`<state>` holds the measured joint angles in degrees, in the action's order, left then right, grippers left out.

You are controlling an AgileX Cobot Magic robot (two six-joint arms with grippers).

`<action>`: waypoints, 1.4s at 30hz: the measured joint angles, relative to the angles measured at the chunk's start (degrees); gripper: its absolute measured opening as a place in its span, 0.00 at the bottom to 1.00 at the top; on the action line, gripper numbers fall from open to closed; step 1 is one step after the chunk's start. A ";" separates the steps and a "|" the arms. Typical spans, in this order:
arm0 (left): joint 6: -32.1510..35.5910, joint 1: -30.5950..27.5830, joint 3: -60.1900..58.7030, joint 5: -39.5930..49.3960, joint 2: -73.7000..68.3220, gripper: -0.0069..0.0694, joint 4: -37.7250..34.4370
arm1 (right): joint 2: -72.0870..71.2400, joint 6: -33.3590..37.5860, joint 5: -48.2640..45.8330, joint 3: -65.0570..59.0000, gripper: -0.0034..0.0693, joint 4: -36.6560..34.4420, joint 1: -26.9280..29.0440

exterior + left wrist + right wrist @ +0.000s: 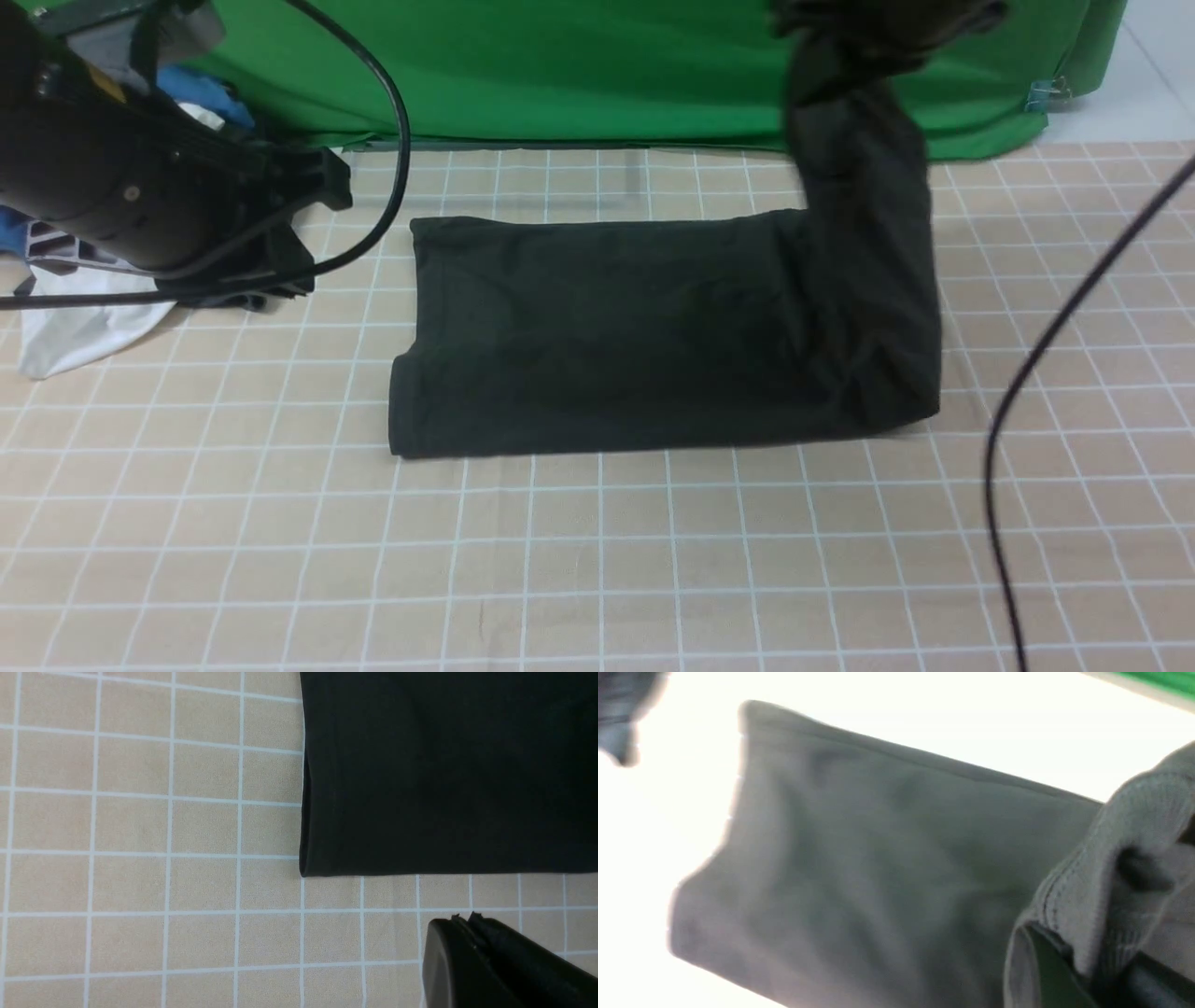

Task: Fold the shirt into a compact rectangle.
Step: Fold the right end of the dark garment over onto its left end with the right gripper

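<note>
A bench [597,560] covered in beige cloth with a white grid was seen filling the front view, backed by a green fabric backdrop [579,75]. A large plain black fabric shirt [607,336] was laid at the middle of the bench, folded into a long band running left to right. Its left end was spread flat on the grid. Its right end was held raised off the bench, hanging as a column from the top edge of the view. The black left arm [112,177] was positioned over the bench's far left, beside the shirt's left end and not touching it. A crumpled white garment [84,327] was lying beneath it, with blue clothes [201,93] behind. A thin black cable [1055,355] was hung at the right. The left jaws were pressed fully together with nothing between them. The right jaws were narrowed onto a bunched, stitched edge of the shirt.
</note>
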<state>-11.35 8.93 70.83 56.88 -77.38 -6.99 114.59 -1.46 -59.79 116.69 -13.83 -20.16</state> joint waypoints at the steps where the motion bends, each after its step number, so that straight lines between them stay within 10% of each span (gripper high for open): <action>1: 0.00 0.00 0.00 0.00 0.00 0.11 0.00 | 0.69 -0.25 1.15 0.00 0.22 -0.46 -1.33; 28: 0.00 0.00 0.00 -0.46 0.00 0.11 -0.73 | 16.63 -1.42 25.02 0.00 0.27 -14.67 -17.81; 42: -0.23 0.00 0.00 -2.01 0.00 0.11 -1.17 | 15.69 6.52 15.50 0.81 0.73 -14.93 -15.15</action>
<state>-11.58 8.93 70.83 54.88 -77.38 -8.17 130.28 5.06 -44.29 117.50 -28.76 -35.31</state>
